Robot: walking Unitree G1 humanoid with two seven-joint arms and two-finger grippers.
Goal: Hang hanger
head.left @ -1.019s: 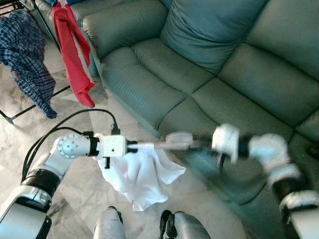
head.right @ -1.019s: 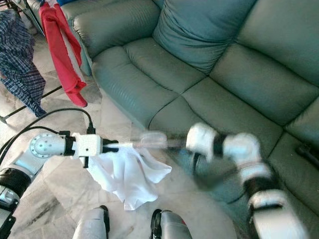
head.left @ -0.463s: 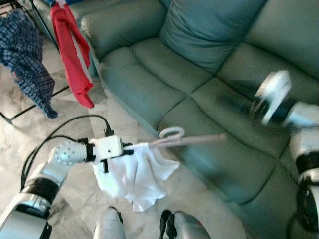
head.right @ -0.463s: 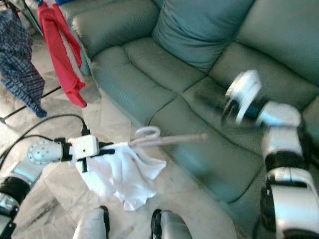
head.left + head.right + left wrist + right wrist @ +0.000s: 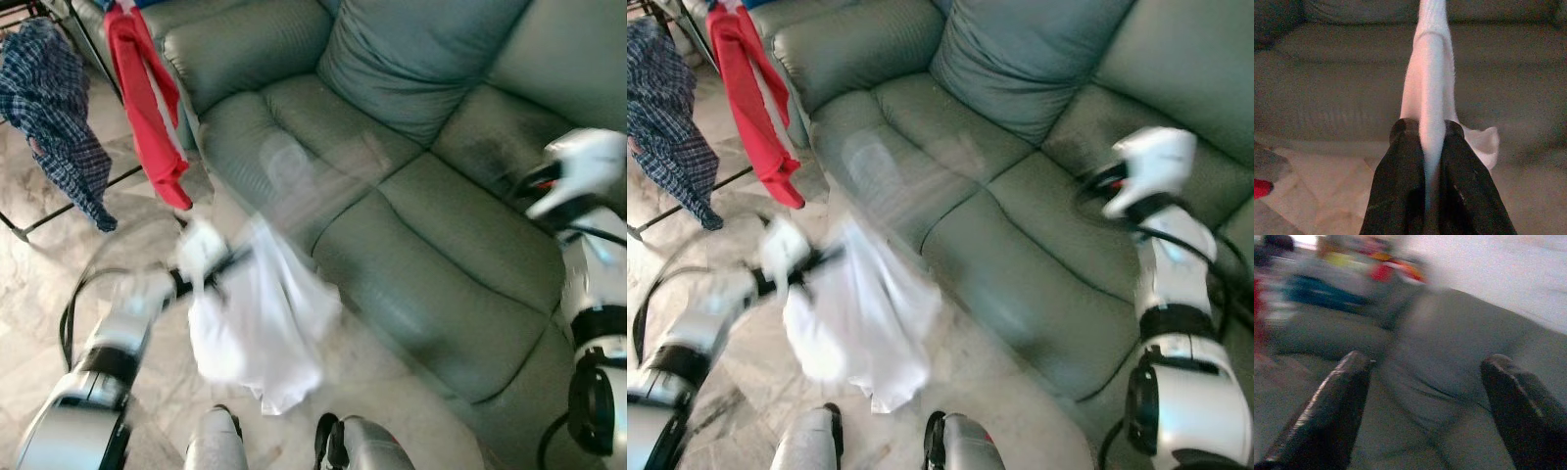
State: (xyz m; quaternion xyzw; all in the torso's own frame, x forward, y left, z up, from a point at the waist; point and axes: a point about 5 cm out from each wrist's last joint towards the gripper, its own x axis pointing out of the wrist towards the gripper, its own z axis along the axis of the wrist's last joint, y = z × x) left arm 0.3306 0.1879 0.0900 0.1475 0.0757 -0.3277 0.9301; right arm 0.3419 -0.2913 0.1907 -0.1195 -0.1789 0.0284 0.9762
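Clamping one hanger [image 5: 1431,98] with one white cloth [image 5: 257,323], left gripper [image 5: 1425,142]; right gripper [image 5: 1425,406] spread empty.

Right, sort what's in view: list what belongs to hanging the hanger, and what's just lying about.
Part of the job:
- hanger, blurred, with a white garment on it
- left claw, shut on the hanger
- rack on the left, likely where it goes

Just lying about:
- sofa and its cushion
- red garment
- plaid shirt
- right claw, open

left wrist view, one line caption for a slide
Left gripper shut on a pale pink plastic hanger with white cloth, green leather sofa behind.
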